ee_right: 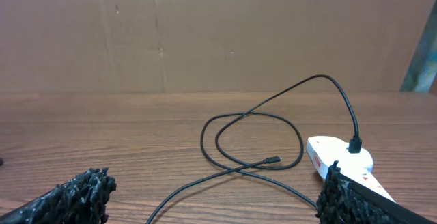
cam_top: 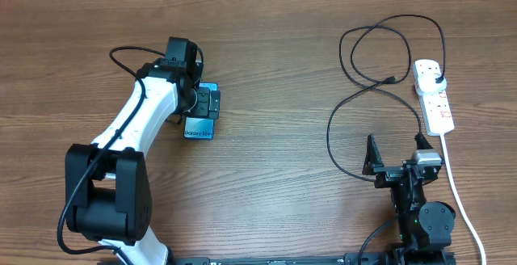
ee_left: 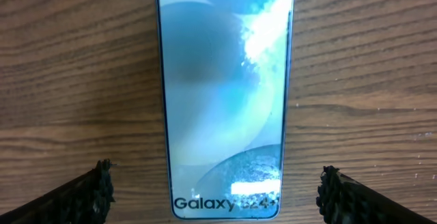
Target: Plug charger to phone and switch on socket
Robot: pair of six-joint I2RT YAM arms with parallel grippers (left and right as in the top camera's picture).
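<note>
Wooden table (cam_top: 266,47) fills the overhead view. Left arm (cam_top: 137,128), white & black, runs from lower left up to centre-left. Right arm (cam_top: 420,216) sits low at the bottom right.

Socket (cam_top: 434,95) lies near the right edge, upper half of the overhead, long axis approx top-to-bottom. Its thick white cord (cam_top: 456,188) trails down to the bottom right corner. Switch state is too small to tell.

Charger (cam_top: 329,136): the plug is seated in the socket's top outlet. The cable loops up & left across the upper right, crosses itself, then sweeps down toward the right arm. Connector tip (ee_right: 272,160) lies loose on the wood, mid-frame in the right wrist view, left of the socket & well apart from the phone.

Phone (ee_left: 225,94) lies flat at centre-left of the overhead, screen up & lit pale blue, w/ "Galaxy" text at its bottom edge.

Left gripper (ee_left: 215,183) hangs over the phone, claw wide. Its fingertips (ee_left: 102,183) sit either side of the phone's lower end, bare wood btw each & the frame.

Right gripper (cam_top: 396,148) is also spread wide, nothing in it, facing the cable & socket.
</note>
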